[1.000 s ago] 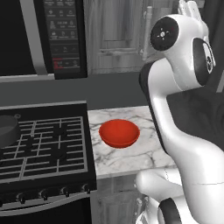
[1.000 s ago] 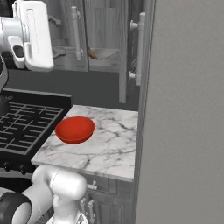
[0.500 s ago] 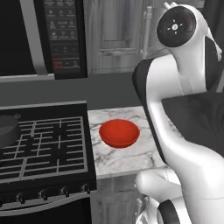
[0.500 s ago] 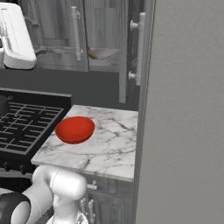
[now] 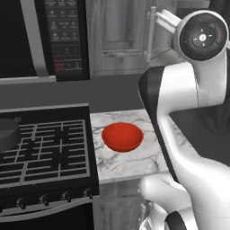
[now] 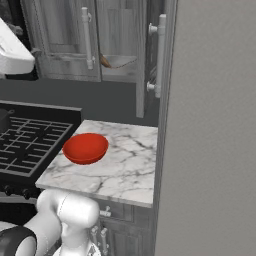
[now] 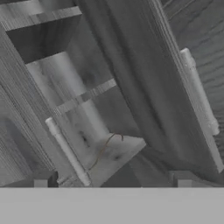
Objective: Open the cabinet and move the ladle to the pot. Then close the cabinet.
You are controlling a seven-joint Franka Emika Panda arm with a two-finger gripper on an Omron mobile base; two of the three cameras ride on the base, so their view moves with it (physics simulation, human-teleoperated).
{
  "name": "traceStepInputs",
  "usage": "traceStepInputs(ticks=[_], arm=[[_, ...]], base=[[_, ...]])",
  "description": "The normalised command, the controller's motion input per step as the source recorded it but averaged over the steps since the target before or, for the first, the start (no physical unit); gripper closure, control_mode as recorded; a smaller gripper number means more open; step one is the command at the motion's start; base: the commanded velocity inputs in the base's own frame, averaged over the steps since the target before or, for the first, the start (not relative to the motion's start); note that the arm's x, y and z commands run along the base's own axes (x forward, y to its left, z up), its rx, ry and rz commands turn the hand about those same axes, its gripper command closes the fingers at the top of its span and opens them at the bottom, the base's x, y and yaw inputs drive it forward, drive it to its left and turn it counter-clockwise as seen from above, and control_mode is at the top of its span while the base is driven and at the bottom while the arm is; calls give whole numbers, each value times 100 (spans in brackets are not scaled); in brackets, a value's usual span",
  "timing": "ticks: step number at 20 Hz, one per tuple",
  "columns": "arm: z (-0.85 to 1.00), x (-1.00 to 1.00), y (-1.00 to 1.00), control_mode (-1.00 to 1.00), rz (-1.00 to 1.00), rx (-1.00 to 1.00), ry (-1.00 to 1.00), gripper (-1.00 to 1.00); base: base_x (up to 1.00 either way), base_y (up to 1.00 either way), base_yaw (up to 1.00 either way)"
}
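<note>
The cabinet (image 6: 65, 40) fills the upper part of the right base view; its right-hand door (image 6: 150, 55) stands swung out toward the camera, edge-on, with a silvery bar handle (image 6: 161, 52) on it, while the left door (image 6: 60, 37) is shut. Below it, mid-frame, lies the marble counter (image 6: 125, 165), and at left the black stove (image 6: 25, 142). The red bowl (image 6: 85, 148) sits on the counter near the stove. The pot (image 5: 6, 134) sits at the left edge of the left base view, on the stove grate. The ladle (image 6: 106, 61) lies inside the open cabinet, upper centre, just beside the open door's edge. In the hand view the gripper (image 7: 111, 183) has its jaws spread wide with nothing between them, facing the ladle (image 7: 105, 148) from well apart.

Risk: the ladle is slim and lies close to the door edge; a reach that drifts sideways could strike the door or nudge the ladle deeper.

Compared with one second ago, the arm has swung left out of the right base view's upper left, leaving only a white edge there.
</note>
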Motion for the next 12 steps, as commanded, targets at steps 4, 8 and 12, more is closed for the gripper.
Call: traceStepInputs(ticks=[4, 8, 12], arm=[[-33, 0, 41, -100, 30, -23, 0, -100], [-25, 0, 43, -100, 29, -20, -9, -100], [2, 14, 17, -100, 25, -21, -10, -100]], base=[[0, 0, 0], [0, 0, 0], [0, 0, 0]])
